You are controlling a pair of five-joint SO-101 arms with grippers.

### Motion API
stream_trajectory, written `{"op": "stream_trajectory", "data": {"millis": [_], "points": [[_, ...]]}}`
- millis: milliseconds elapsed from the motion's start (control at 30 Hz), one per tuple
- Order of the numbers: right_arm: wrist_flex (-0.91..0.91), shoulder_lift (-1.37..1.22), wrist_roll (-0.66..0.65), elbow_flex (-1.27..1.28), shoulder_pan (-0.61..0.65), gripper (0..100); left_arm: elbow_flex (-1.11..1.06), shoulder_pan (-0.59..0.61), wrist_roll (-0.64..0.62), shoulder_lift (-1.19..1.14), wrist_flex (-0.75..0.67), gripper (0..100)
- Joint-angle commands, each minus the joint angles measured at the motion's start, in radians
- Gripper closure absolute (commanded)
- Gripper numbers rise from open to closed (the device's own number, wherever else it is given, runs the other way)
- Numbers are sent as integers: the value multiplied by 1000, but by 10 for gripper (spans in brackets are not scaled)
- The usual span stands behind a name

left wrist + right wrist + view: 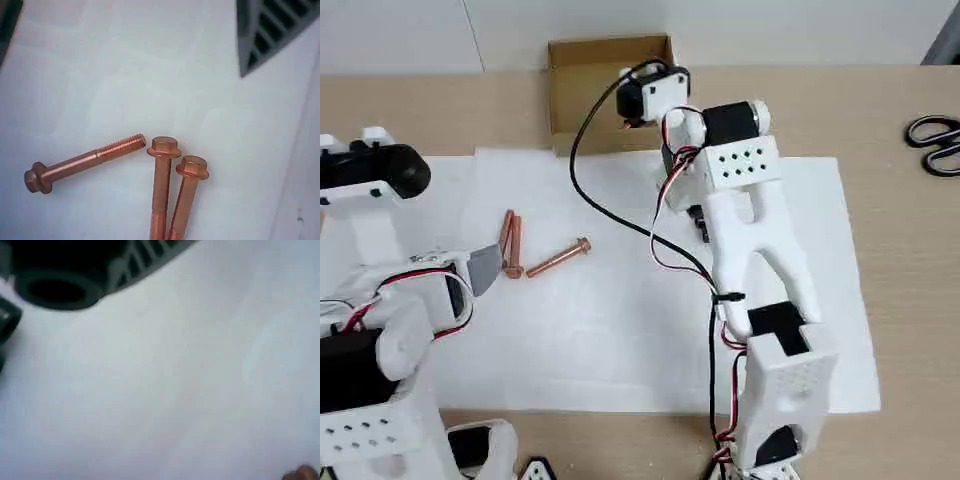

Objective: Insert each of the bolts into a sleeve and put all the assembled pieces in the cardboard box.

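Three bolts [161,180] on sheet [620,330], heads of two just beside left gripper [486,268]. Fingers [265,30] spread apart, empty, not touching bolts. Right gripper [699,225] low over sheet, grip state can't tell.

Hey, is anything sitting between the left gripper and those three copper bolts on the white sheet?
Nothing visible does. The left gripper hangs just beside the heads of the paired bolts, and the third bolt lies next to them. Only bare white sheet shows between the gripper and the bolts.
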State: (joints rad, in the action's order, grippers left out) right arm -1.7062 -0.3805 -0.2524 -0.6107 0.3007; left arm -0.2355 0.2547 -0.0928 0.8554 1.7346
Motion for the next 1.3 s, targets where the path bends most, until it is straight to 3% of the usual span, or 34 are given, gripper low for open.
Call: {"op": "stream_trajectory", "data": {"millis": [0,367,567,1100,1267], "points": [[-27,67,43,69,-16,994,36,-2,-9,11,15,717],[143,58,63,391,-15,989,36,3,-9,11,15,717],[257,58,63,534,-16,889,36,3,-9,11,15,717],[249,58,100,615,-15,865,36,3,-9,11,17,717],[340,58,98,712,-15,865,36,3,-9,11,17,717]]}}
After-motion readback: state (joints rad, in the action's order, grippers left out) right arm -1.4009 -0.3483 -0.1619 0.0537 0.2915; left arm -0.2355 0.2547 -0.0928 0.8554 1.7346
